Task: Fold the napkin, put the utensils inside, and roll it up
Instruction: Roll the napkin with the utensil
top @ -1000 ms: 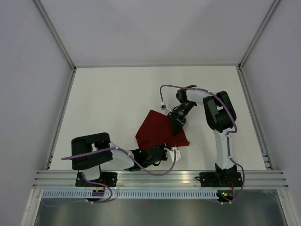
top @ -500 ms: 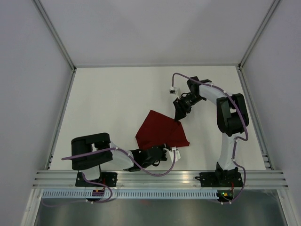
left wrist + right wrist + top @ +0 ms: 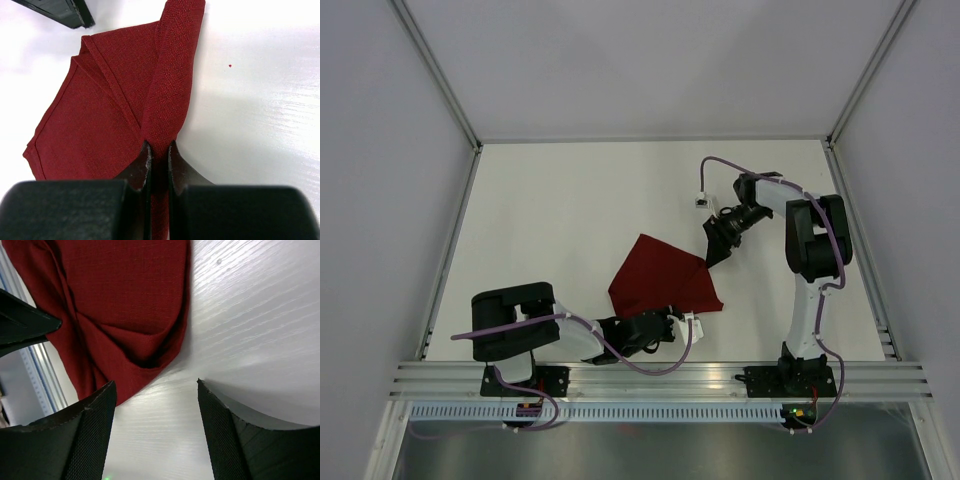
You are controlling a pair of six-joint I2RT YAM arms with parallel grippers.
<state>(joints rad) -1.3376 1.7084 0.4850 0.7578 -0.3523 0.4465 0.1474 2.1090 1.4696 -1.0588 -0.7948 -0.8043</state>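
Napkin (image 3: pixel 660 280) position: on the table (image 3: pixel 550 220), close to the near edge and slightly right of centre. It lies as a rough triangle with layers doubled over one another, not as a flat square. No utensils show in any view.

Left side: the left gripper (image 3: pixel 159 147) lies low at the napkin's near edge. Its jaws are pressed together on a raised ridge of cloth that runs away from the fingers toward the right side of the table. On the far side of the ridge, two hems lie nearly parallel but not aligned.

Right side: the right gripper (image 3: pixel 156 385) hovers just beyond the napkin's far right corner. Its jaws are spread wide with nothing between them, and the cloth ends short of the fingertips.

Judged step: the fold is in progress and not yet tidy.

Recommended procedure:
1. Use the left pinch as the anchor; it should not loosen.
2. Lower the right gripper onto a single corner and avoid gathering several layers.
3. Draw the cloth taut and low over the table so the ridge flattens.
4. Align the hems before letting go.

Risk: a pull against the anchor may drag the whole napkin.
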